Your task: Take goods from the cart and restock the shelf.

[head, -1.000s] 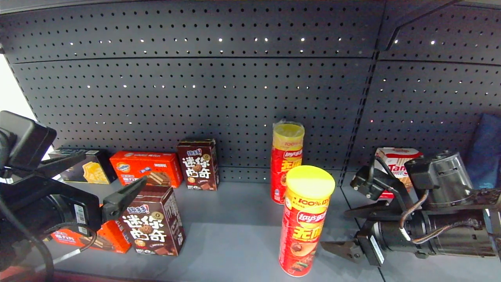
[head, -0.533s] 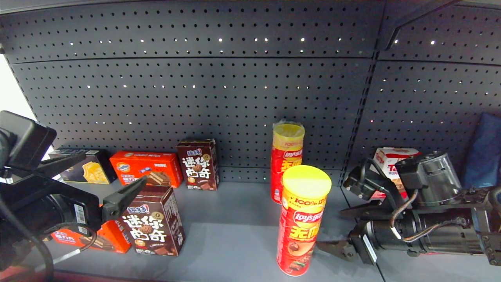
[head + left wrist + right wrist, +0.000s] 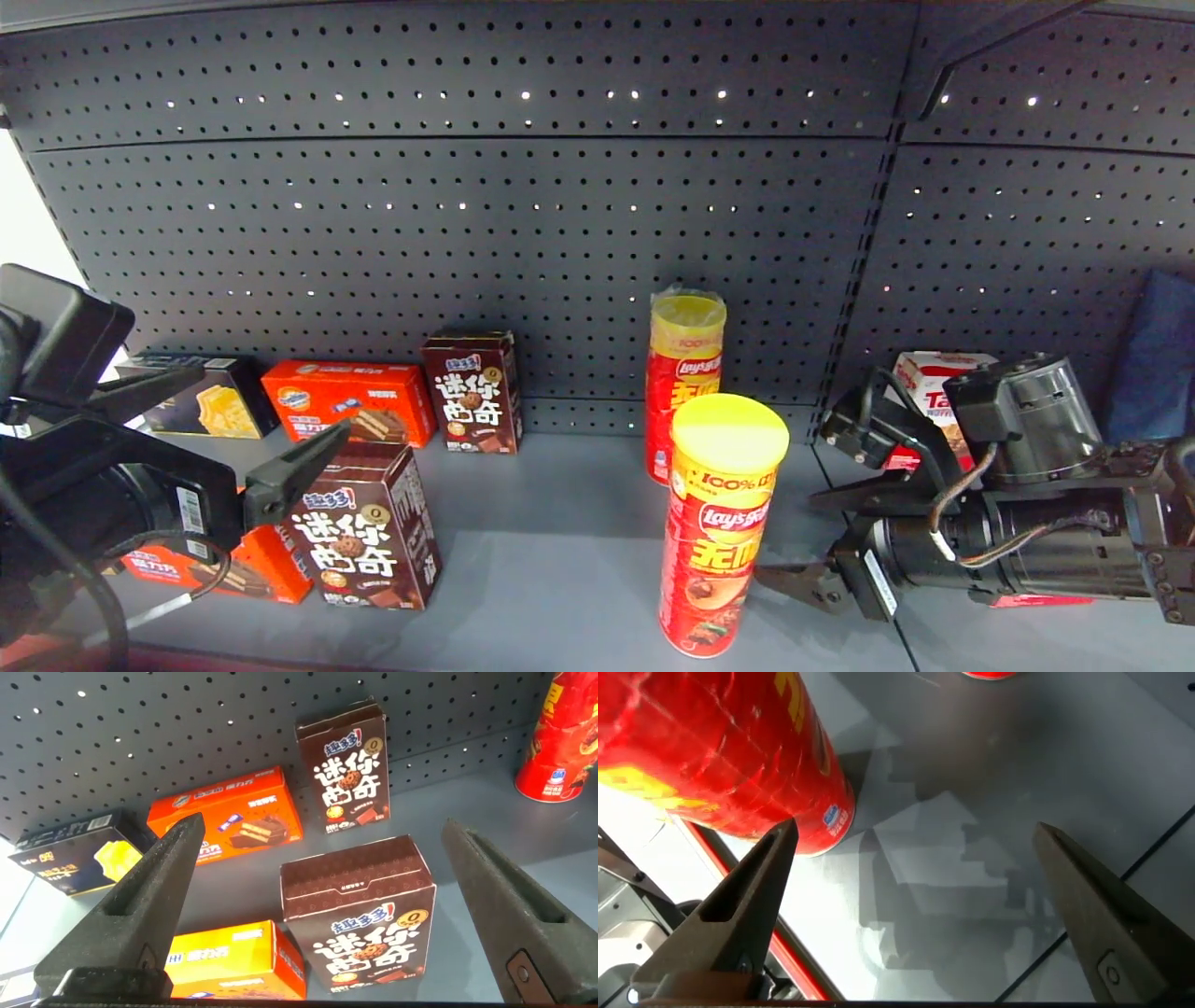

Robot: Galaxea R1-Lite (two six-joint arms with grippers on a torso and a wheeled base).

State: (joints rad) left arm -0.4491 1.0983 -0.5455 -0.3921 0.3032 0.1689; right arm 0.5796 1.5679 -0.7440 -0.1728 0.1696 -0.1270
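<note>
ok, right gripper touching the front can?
Cannot tell. Head view puts one jaw tip of the right gripper at the front can's side; neither view shows a gap or contact plainly.

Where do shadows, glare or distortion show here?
Head view: pegboard seams bow from lens distortion; light shines through its holes; left edge blown white. Right wrist view: a hard-edged shadow falls on the shelf below the right hand; chip can shows sheen.
</note>
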